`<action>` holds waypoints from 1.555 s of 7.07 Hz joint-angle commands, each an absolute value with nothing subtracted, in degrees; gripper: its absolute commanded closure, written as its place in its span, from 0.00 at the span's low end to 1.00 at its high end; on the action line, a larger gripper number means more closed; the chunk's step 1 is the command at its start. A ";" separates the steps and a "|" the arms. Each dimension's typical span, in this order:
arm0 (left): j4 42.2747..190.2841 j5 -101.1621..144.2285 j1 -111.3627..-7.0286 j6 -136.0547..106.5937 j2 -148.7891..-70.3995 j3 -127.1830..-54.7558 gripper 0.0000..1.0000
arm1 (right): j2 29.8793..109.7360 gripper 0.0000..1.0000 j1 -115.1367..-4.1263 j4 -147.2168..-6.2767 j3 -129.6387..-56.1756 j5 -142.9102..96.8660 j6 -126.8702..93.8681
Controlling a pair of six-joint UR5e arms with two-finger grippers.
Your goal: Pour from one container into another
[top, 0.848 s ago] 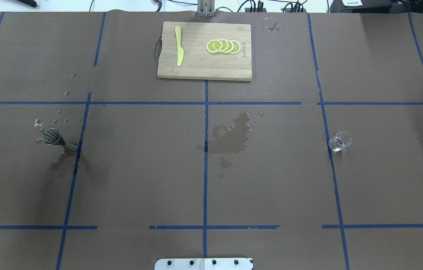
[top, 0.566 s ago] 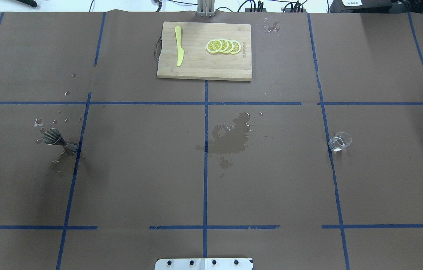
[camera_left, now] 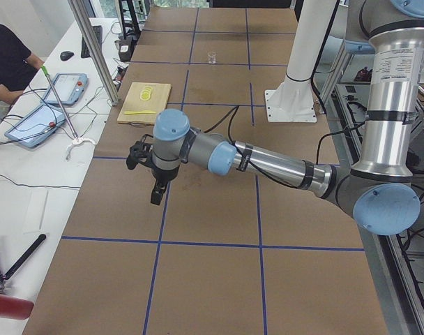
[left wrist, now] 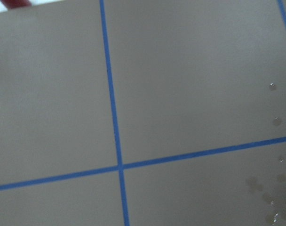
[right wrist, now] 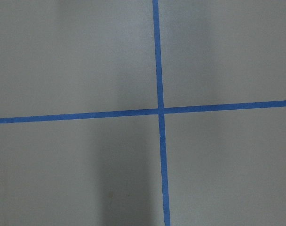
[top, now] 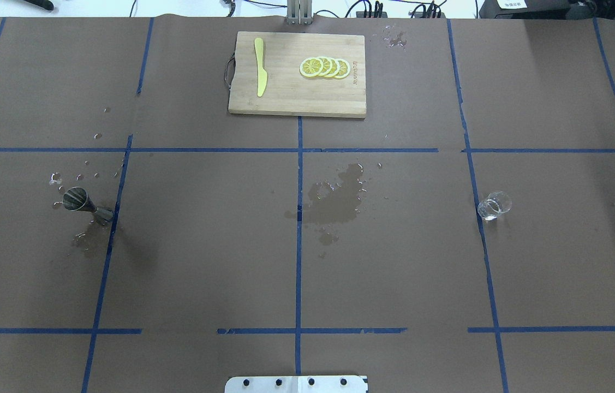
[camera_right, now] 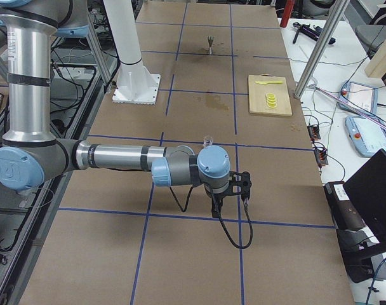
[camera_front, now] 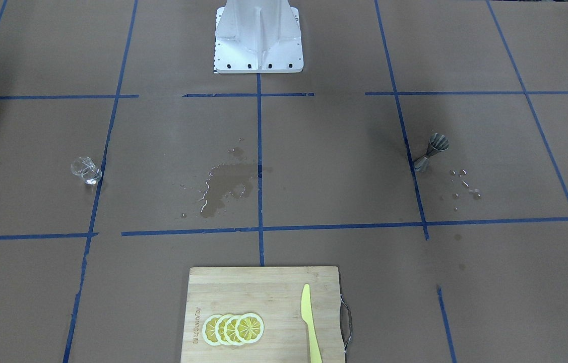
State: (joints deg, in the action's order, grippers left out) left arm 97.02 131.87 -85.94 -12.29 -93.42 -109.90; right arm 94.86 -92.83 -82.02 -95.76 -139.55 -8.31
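Glass cup (top: 494,206): set upright on the bench (top: 203,262) on the robot's right side, just beside a blue tape line (top: 298,262). Whether any liquid is held in it cannot be made out through the clear wall.
Jigger (top: 86,204): stood upright on the robot's left side, well apart from the cup, with small droplets (top: 81,177) scattered near it. Its inside is not seen clearly.
Left gripper (camera_left: 157,195): seen only from the left side camera, held high above the bench. Whether it is wide or narrow cannot be told, and nothing is seen in it.
Right gripper (camera_right: 230,190): seen only from the right side camera, held well away from the cup. Its opening cannot be told either.
Wrist cameras: brown paper and tape crossings are shown, with a few droplets (left wrist: 274,122) at the edge of the left one and something red in its top corner.
Wet patch (top: 340,199): spread at the bench's centre, between cup and jigger.
Cutting board (top: 285,98): laid at the far edge, with lemon slices (top: 324,67) and a yellow knife (top: 260,65). Its edge and the knife handle are cut off in the front-facing view.
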 commanded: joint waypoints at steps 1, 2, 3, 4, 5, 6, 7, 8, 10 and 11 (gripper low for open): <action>96.86 126.34 -75.39 -31.18 -93.78 -121.32 0.00 | 94.93 0.00 -92.81 -82.09 -96.06 -139.74 -8.44; 96.86 123.60 -69.49 -40.95 -93.34 -125.73 0.00 | 94.14 0.00 -92.81 -82.35 -96.33 -139.92 -8.61; 96.94 118.79 -63.34 -49.83 -91.86 -130.38 0.00 | 93.87 0.00 -92.73 -82.35 -95.72 -140.70 -8.96; 97.20 110.04 -55.36 -56.53 -88.02 -135.30 0.00 | 93.87 0.00 -92.72 -81.92 -96.41 -141.06 -9.23; 97.21 101.51 -46.41 -65.82 -86.93 -136.74 0.00 | 93.95 0.00 -92.72 -82.44 -96.68 -141.06 -9.32; 97.12 93.25 -38.23 -73.49 -86.84 -136.76 0.00 | 93.78 0.00 -92.72 -82.62 -96.94 -143.24 -10.01; 97.21 89.60 -34.40 -77.04 -86.40 -136.76 0.00 | 93.43 0.00 -92.72 -82.70 -98.42 -144.22 -12.46; 97.29 82.08 -27.75 -83.52 -83.53 -136.67 0.00 | 93.43 0.00 -91.16 -88.80 -104.53 -144.23 -15.53; 97.38 69.24 -15.89 -95.56 -81.22 -136.32 0.00 | 92.46 0.00 -87.64 -105.07 -121.74 -143.27 -22.81; 97.30 62.04 -10.08 -101.63 -81.21 -134.93 0.01 | 92.46 0.00 -84.84 -105.20 -125.04 -142.57 -27.29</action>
State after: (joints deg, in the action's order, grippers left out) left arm 97.35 70.61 -17.31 -94.09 -81.71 -136.10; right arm 92.63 -87.80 -101.99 -118.80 -143.27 -21.92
